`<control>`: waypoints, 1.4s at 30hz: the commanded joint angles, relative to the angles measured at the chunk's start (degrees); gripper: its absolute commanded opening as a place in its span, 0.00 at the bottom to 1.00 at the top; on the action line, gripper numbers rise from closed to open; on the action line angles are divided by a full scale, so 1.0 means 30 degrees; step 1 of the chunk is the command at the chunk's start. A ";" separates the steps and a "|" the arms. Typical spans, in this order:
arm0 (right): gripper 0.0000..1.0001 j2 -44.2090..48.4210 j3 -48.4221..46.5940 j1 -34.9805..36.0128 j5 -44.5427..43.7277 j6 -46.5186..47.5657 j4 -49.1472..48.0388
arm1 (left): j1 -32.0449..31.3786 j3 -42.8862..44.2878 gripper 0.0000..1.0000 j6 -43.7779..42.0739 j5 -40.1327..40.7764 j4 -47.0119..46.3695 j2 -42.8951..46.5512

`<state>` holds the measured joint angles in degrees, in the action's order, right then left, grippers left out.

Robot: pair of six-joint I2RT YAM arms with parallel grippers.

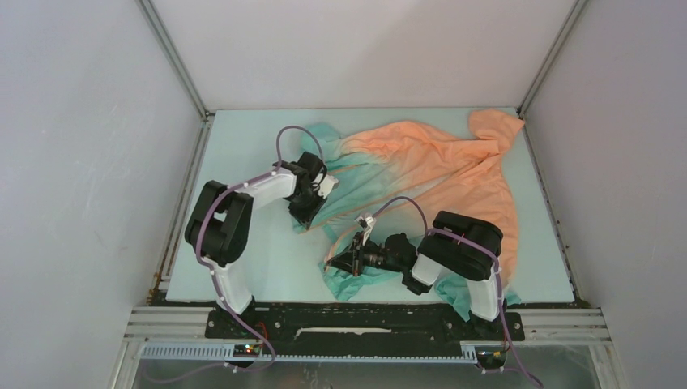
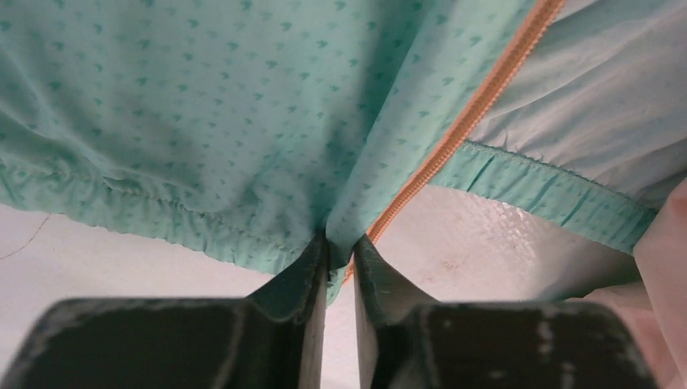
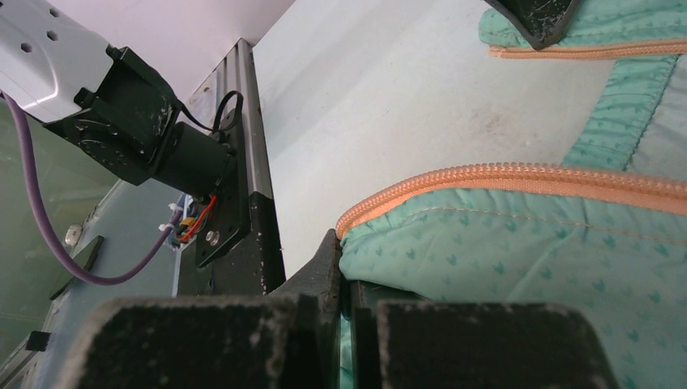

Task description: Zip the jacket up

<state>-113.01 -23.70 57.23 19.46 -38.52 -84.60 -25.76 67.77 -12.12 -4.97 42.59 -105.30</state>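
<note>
Here the jacket (image 1: 437,162) lies rumpled across the pale surface (image 1: 243,154). Its orange hood and shoulders are toward the far right corner and its teal part is toward the left. It is unzipped at the bottom: the 2 front edges lie apart, with bare surface between them.

The left hand (image 2: 340,247) is at the bottom of the farther front edge. Its 2 fingers are pressed together on a pinch of teal fabric right at the gathered hem (image 2: 121,207). The far zipper half (image 2: 462,121), an orange tape, starts just beside the fingertips and runs away from them along the jacket's edge. Teal cloth fans out from the pinch and lifts slightly off the surface.

The right hand (image 3: 344,284) is at the bottom corner of the nearer front edge, closer to the arm bases than the left hand and well apart from it. Its fingers are clamped shut on the teal fabric just under the end of the near zipper half (image 3: 518,174), whose orange tape curves away from the grip along the jacket's edge. In the right wrist view, 1 dark fingertip of the left hand shows on the other front edge beyond the strip of bare surface.

No zipper slider can be made out in any view.
</note>
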 commanded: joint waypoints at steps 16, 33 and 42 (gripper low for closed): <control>0.00 0.1097 -0.1255 -0.1367 0.1297 -0.0150 -0.0971 | 0.2254 -0.2816 0.00 0.3628 -1.1987 -0.3779 0.5470; 0.00 0.1280 -0.2154 -0.3191 0.3528 0.0397 -0.1043 | 0.2806 -0.5353 0.00 0.5346 -1.5478 -0.8143 0.7866; 0.00 0.1860 -0.1709 -0.4178 0.3087 -0.0377 -0.1082 | 0.3017 -0.6307 0.00 0.5646 -1.5678 -0.8756 0.8614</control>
<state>-110.08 -28.84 46.65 28.71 -38.70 -84.60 -17.32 50.70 3.73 -49.89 18.61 -82.54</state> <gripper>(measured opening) 0.019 0.004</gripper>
